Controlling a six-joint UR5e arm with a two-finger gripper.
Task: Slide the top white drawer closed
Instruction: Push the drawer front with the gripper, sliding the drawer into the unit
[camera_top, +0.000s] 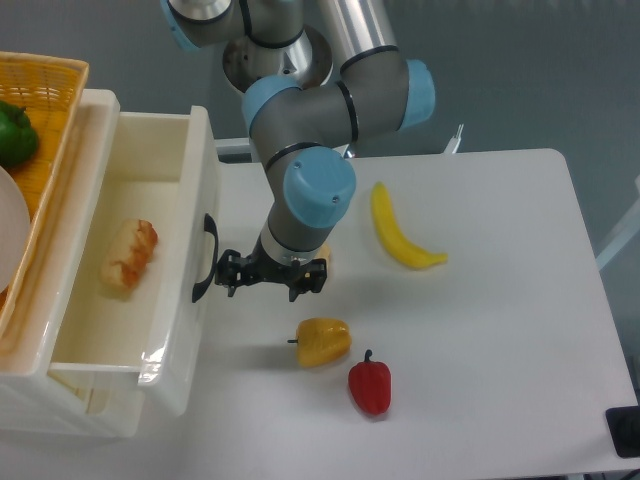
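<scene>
The top white drawer (150, 260) stood partly pulled out at the left edge of the worktop (500, 330), its front panel facing right and its curved black handle (205, 258) sticking out toward the middle of the table. Inside it, on the glossy white floor, lay a bread roll (129, 258), tilted, nearer the left wall than the front panel. Below the open drawer a second white drawer front (70, 410) showed at the lower left corner.

The gripper (270, 275) hung low over the worktop just to the right of the handle, its near end close against the handle or touching it; which of the two could not be told. Its fingers were wide apart.

An orange wicker basket (45, 90) sat on top of the cabinet at the far left, holding a green pepper (15, 135) and the edge of a white plate (8, 250). On the worktop a banana (400, 235) lay right of the arm, a yellow pepper (322, 342) sat just below the gripper, and a red pepper (370, 385) sat beside it toward the front edge.
</scene>
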